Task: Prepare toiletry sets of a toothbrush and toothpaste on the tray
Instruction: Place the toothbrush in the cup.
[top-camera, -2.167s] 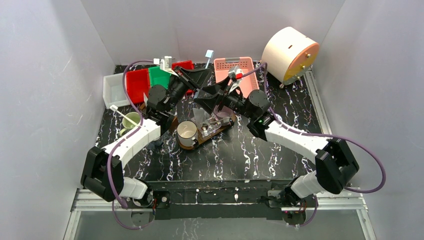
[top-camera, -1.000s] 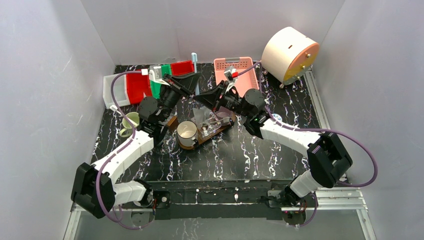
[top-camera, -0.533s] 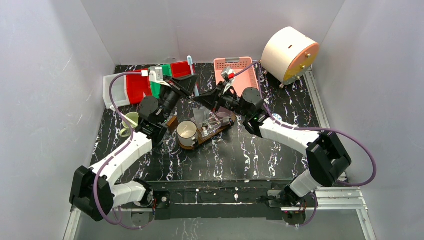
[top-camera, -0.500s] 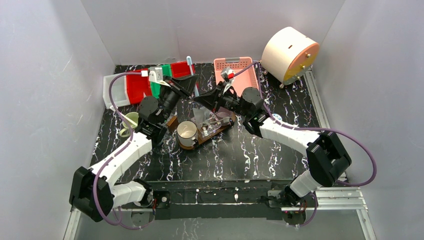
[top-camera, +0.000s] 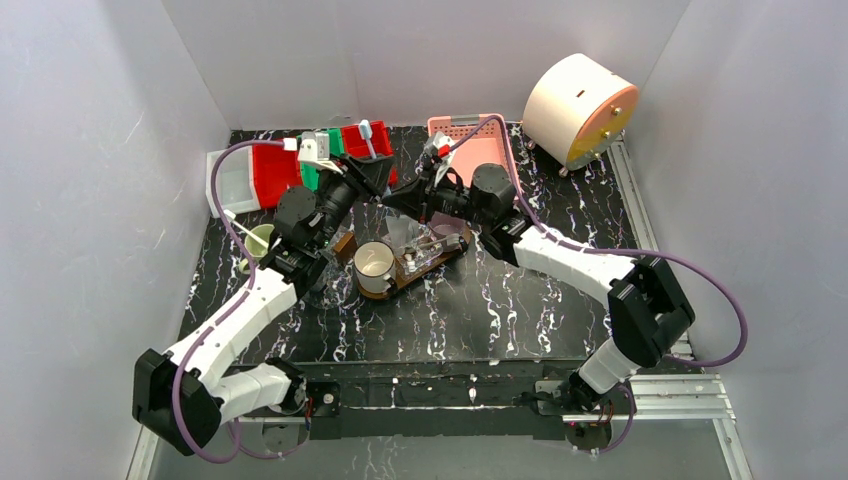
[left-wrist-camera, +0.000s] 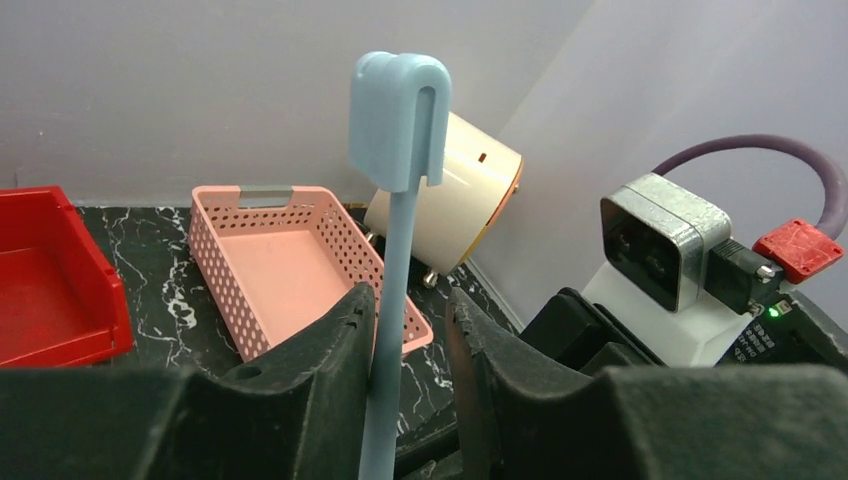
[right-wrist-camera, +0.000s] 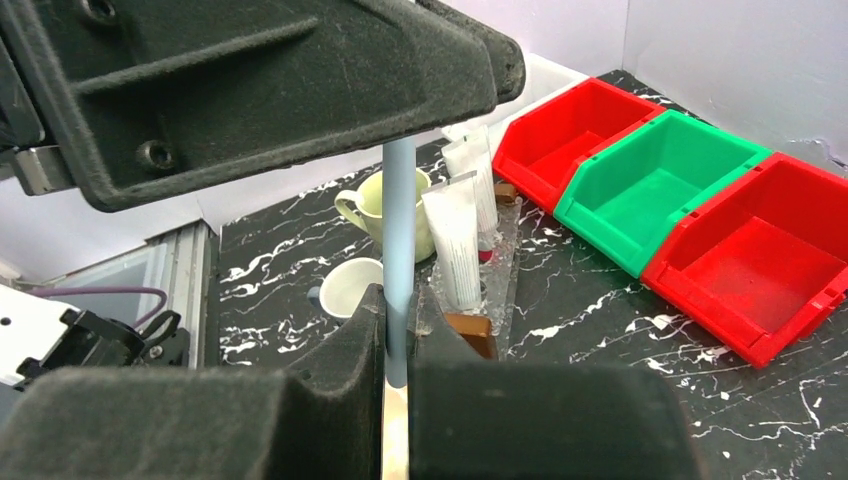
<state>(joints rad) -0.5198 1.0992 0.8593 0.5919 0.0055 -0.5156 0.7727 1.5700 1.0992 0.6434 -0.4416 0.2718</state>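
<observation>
A light-blue toothbrush stands upright between the two grippers, above the back of the tray. My right gripper is shut on the lower end of its handle. My left gripper is open around the shaft, which rests against one finger with a gap to the other. On the dark-brown tray stand a white mug and small things in clear plastic. A yellow-green mug holding a white toothbrush sits left of the tray.
A pink basket lies at the back, right of centre. A cream drum stands at the back right. Red and green bins and a white bin line the back left. The two wrists are very close together.
Both grippers have carried the toothbrush leftward and a little nearer. The left jaws have parted from the shaft, while the right jaws have shut on the handle.
</observation>
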